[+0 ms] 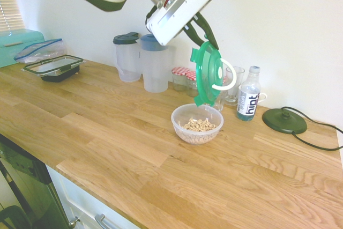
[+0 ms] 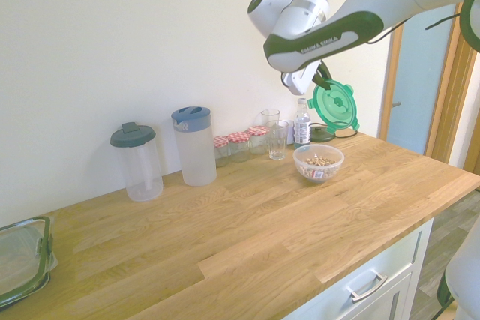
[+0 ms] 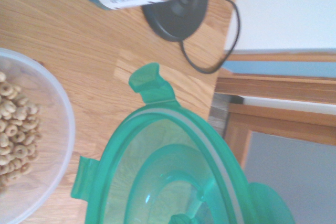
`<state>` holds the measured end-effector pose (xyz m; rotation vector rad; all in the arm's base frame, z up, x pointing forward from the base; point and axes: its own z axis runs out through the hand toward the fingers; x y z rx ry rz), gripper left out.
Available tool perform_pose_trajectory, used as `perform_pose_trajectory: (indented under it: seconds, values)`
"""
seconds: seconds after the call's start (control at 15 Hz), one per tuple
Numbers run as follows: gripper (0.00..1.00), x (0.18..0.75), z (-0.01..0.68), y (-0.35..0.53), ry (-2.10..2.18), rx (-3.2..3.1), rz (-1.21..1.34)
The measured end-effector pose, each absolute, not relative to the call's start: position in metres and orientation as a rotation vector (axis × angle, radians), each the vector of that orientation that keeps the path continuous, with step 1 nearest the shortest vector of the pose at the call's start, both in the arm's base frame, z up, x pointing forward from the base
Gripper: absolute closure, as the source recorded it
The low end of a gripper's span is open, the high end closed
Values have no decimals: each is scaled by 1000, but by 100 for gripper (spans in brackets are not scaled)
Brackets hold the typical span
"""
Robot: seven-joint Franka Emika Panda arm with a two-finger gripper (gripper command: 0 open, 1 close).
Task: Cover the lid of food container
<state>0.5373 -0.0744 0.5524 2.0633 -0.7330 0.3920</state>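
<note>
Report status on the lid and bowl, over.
Gripper shut on green lid, lid hanging on edge in the air. Cereal bowl open below it, uncovered. Nothing between them.

The arm [image 2: 352, 20] was glossy white with rounded shells and dark bands at the joints, one band carrying small white lettering too tiny to read. The hand was a boxy white block, its gripper [image 1: 206, 35] had slim dark fingers, and black cables looped around the wrist.
</note>
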Motion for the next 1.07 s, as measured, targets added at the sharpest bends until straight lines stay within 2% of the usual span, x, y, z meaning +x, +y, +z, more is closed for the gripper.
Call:
perform_pose_trajectory:
  seconds: [0.53,1.07]
  values:
    - [100,525,451,-48,-573,1575,489]
    - [100,535,391,-19,-504,1537,533]
